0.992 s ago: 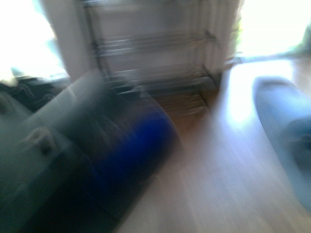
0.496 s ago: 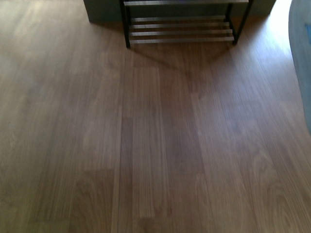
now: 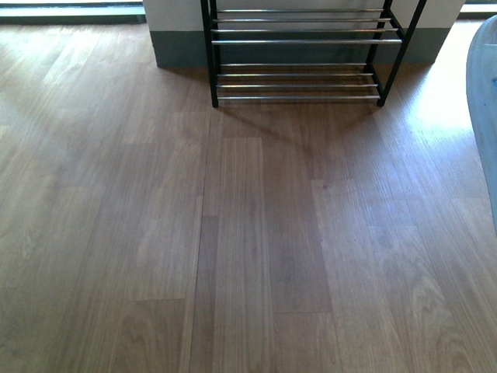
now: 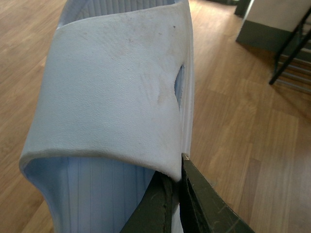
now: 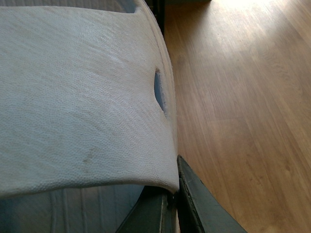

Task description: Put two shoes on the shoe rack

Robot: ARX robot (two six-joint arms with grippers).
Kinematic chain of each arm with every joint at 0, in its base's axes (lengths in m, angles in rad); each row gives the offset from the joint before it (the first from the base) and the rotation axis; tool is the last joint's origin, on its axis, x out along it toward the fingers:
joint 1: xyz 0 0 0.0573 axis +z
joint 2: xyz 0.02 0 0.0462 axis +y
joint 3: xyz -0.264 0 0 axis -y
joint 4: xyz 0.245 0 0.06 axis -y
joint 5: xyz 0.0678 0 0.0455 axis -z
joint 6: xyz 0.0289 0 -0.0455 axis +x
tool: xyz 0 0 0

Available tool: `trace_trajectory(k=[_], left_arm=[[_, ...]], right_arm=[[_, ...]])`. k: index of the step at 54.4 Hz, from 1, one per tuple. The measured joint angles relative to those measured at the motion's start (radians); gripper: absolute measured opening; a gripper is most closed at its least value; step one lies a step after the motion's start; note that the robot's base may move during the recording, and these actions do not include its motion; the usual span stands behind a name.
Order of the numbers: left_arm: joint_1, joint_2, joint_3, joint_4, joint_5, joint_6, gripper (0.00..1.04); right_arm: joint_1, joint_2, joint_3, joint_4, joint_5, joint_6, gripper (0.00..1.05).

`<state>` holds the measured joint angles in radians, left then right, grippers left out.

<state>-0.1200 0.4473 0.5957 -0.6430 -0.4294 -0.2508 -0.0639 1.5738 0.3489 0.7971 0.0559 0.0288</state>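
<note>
- The left tool [image 4: 177, 170] is clamped narrow on the side edge of the left slide [image 4: 112, 92], at its strap.
- The right tool [image 5: 171, 180] pinches the right slide [image 5: 77, 87] the same way, with one finger under the strap and one outside.
- Both slides are pale blue, and wooden floor [image 3: 233, 233] shows beyond each.
- The rack [image 3: 299, 43] stands ahead on the floor against a wall [image 3: 175, 31], apart from the left slide.

Left gripper [image 4: 176, 182] fingers [image 4: 204, 204] pinched tight on one pale slide [image 4: 112, 97]; right gripper [image 5: 170, 191] clamped likewise on the other slide [image 5: 77, 97].
</note>
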Motion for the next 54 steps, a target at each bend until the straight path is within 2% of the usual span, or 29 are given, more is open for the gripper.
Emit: trace_trajectory(k=[12, 25, 36, 54], left_arm=[[-0.100, 0.000, 0.006, 0.020, -0.027, 0.014, 0.02], [-0.254, 0.016, 0.035, 0.044, -0.157, -0.001, 0.02], [-0.354, 0.021, 0.032, 0.056, -0.198, -0.016, 0.02], [-0.369, 0.024, 0.032, 0.059, -0.200, -0.025, 0.02]], right_arm=[[0.000, 0.000, 0.000, 0.000, 0.003, 0.000, 0.01], [0.000, 0.000, 0.000, 0.000, 0.003, 0.000, 0.01], [0.000, 0.000, 0.000, 0.000, 0.003, 0.000, 0.01], [0.000, 0.000, 0.000, 0.000, 0.003, 0.000, 0.01]])
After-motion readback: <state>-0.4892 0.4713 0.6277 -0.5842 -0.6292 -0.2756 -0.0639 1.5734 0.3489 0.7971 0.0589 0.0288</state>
